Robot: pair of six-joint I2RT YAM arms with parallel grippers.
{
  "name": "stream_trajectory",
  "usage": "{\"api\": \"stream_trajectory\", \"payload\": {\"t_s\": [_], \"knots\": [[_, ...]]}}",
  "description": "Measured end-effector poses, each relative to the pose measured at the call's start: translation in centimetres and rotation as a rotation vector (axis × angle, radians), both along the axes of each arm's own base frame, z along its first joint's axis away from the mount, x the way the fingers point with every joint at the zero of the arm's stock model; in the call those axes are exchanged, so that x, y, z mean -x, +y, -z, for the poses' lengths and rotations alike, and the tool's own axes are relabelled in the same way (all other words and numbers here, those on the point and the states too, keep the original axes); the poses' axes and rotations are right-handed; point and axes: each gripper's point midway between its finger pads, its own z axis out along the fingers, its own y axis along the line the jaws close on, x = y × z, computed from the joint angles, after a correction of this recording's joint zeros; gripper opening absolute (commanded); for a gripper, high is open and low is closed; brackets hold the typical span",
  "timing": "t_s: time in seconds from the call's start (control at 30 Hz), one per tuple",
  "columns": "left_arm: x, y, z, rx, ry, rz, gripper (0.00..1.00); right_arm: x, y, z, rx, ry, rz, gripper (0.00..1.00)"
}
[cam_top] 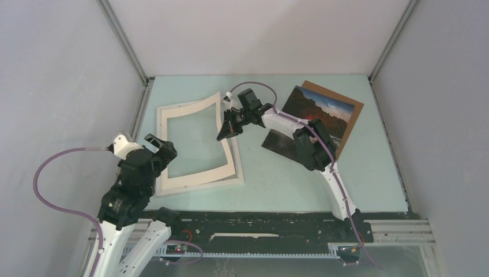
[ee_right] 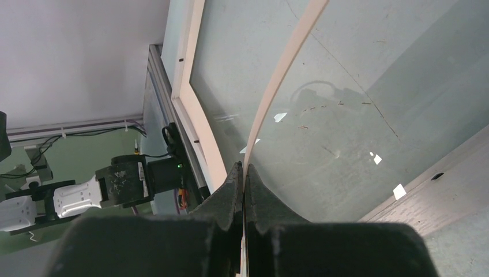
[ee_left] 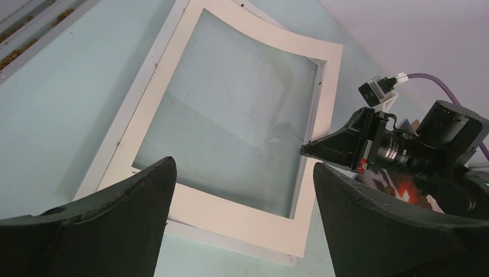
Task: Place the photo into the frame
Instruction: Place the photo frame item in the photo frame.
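Top external: photo [cam_top: 323, 109] lies on brown backing board [cam_top: 353, 118] at far right of bench [cam_top: 277, 179], well apart from frame [cam_top: 202, 184] lying left; right gripper [cam_top: 224, 134] jaws pinch white mat [cam_top: 190, 106], bowing it up, and left gripper [cam_top: 163, 148] jaws gape empty. Judged best: peel slowly, left pinning the frame's rim. Photo's near edge is hidden behind the arm; there is possibly a clear pane in the opening.
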Motion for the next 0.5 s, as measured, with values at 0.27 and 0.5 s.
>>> {"api": "stream_trajectory", "payload": {"t_s": [0.27, 0.5], "knots": [[-0.2, -0.1, -0.2, 0.005, -0.012, 0.004, 0.96, -0.1, -0.2, 0.3, 0.018, 0.005, 0.012, 0.20], [-0.4, -0.2, -0.7, -0.004, -0.028, 0.011, 0.97, -0.4, -1.1, 1.3, 0.121, 0.037, 0.072, 0.41]]}}
